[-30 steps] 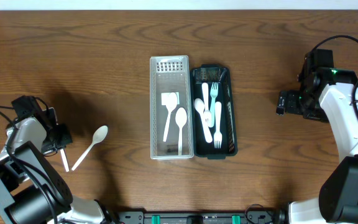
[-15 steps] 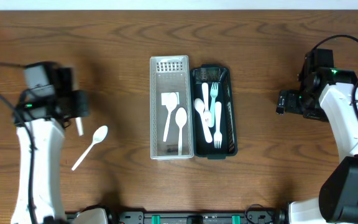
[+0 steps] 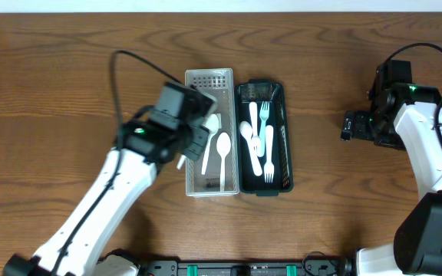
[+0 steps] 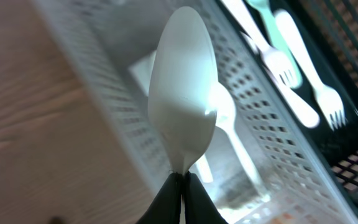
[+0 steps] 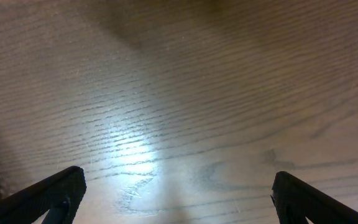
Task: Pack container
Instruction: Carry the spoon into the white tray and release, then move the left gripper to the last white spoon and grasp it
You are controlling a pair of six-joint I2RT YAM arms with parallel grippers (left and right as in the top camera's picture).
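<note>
Pinches a white spoon (image 4: 182, 115) by the handle in the left gripper (image 4: 180, 186), jaws clenched tight on it, bowl pointing away from the wrist. Holds it in the air above the left edge of the clear tray (image 3: 192, 184), mid table (image 3: 67, 61). Seen from overhead, reaches with the bowl over the tray's inside, toward its perforated far end. Finds a second spoon (image 3: 223, 147) lying lengthwise on the clear tray's floor, with something white and blurred beside it. Finds the black tray (image 3: 284, 153) pressed against the clear tray's right wall, with forks (image 3: 265, 115) and other white cutlery inside. Hangs the right gripper (image 5: 179, 199) well off to the right, low over bare wood, jaws spread wide, grasping nothing.
</note>
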